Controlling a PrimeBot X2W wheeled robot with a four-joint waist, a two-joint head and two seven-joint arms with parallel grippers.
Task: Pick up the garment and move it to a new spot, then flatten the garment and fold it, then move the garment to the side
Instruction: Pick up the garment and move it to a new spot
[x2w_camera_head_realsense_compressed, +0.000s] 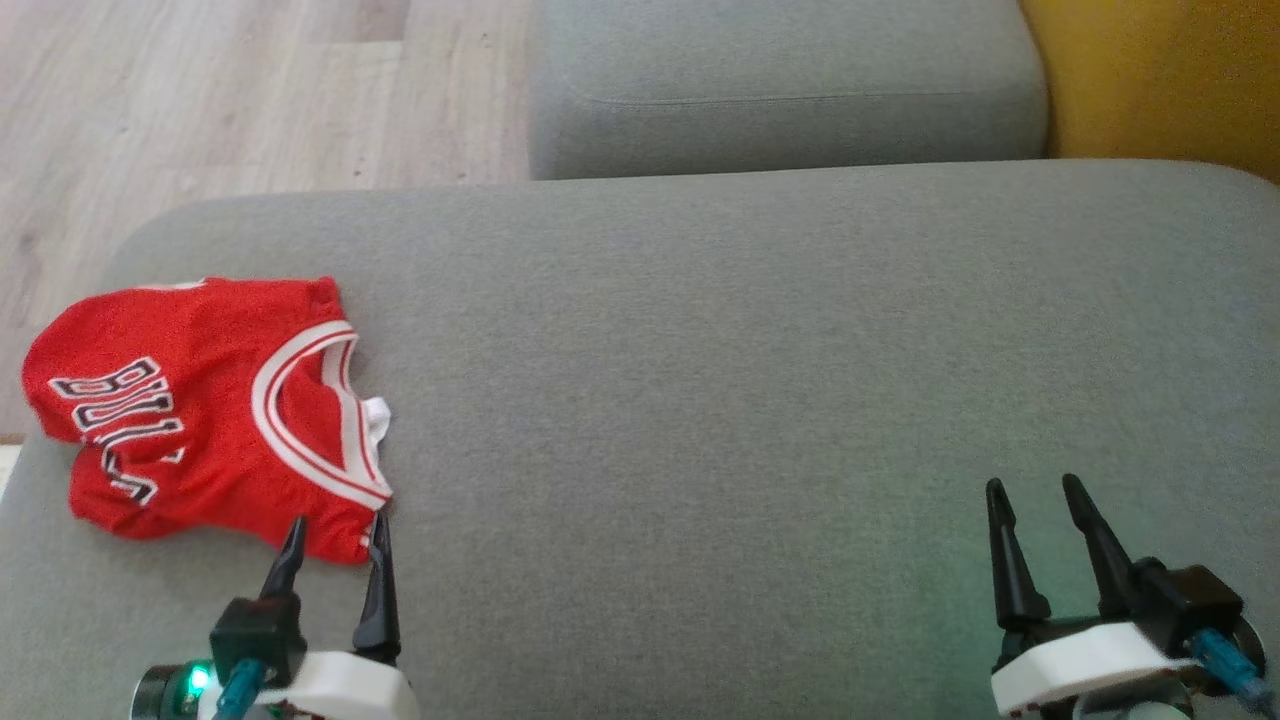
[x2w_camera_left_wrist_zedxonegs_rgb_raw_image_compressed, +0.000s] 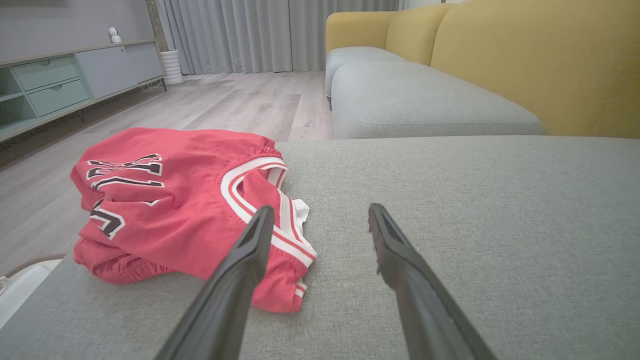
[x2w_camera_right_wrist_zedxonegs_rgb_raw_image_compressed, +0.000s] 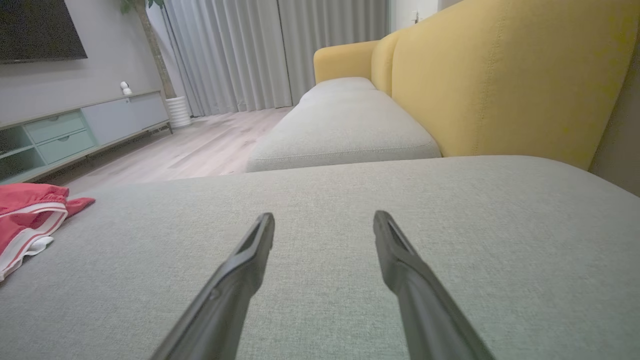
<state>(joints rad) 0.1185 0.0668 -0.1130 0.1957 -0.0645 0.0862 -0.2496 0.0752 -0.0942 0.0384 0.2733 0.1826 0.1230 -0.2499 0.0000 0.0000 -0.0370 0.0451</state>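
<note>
Red garment (x2w_camera_head_realsense_compressed: 200, 420) at left of grey sofa cushion (x2w_camera_head_realsense_compressed: 750, 400), left jaws wide and empty just beside it, right jaws wide at lower right

The right gripper (x2w_camera_right_wrist_zedxonegs_rgb_raw_image_compressed: 324, 216) points across the grey seat cushion (x2w_camera_right_wrist_zedxonegs_rgb_raw_image_compressed: 450, 225), its two dark fingers spread wide with nothing between them. The red garment (x2w_camera_right_wrist_zedxonegs_rgb_raw_image_compressed: 25, 215) lies bunched at nine o'clock, well apart from the fingers. The yellow backrest (x2w_camera_right_wrist_zedxonegs_rgb_raw_image_compressed: 500, 75) rises at one o'clock.
</note>
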